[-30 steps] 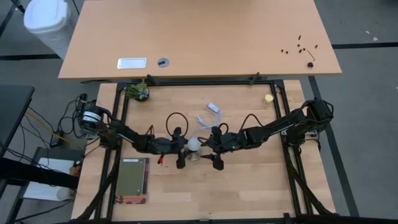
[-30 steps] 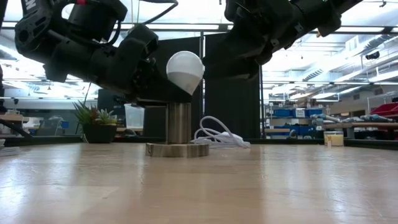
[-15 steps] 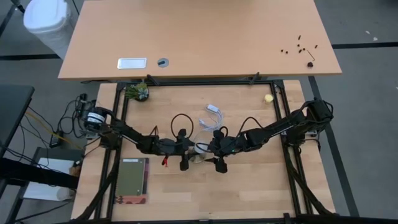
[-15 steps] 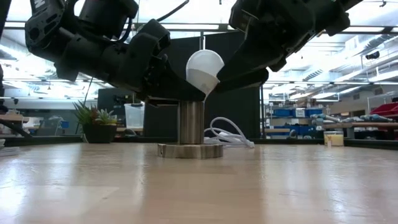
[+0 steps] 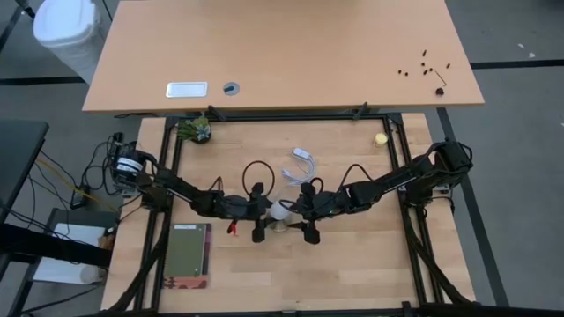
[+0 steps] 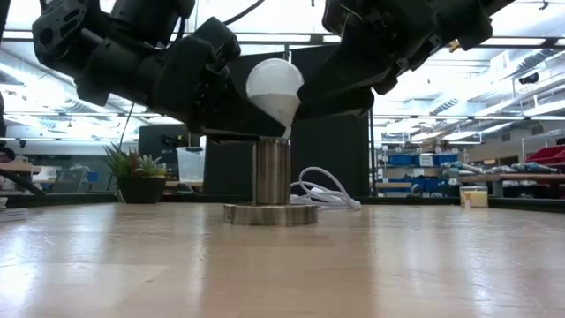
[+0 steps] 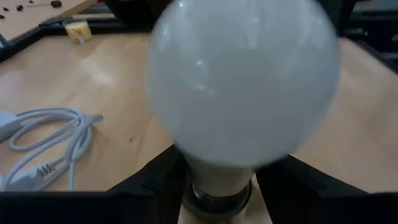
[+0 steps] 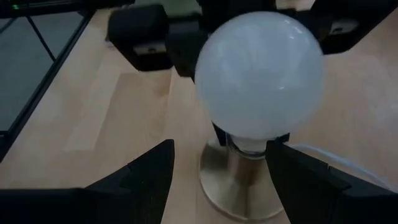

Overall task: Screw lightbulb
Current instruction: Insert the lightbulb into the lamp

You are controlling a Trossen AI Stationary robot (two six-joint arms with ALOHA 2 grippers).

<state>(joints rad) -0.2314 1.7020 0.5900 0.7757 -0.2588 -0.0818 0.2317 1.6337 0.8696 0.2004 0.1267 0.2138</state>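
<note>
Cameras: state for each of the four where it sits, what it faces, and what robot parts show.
High view: overhead, straight down; both arms meet at the lightbulb.
Low view: tabletop height, level; both arms flank the bulb over the metal socket base.
Left wrist view: on left arm; its dark fingers grip the bulb's neck.
Right wrist view: on right arm; its spread fingers frame bulb and socket base.
All four share the lightbulb.

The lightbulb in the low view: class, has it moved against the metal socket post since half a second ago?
Yes. The lightbulb has shifted from a little right of the socket post to the left, its globe now over the post's middle.
</note>
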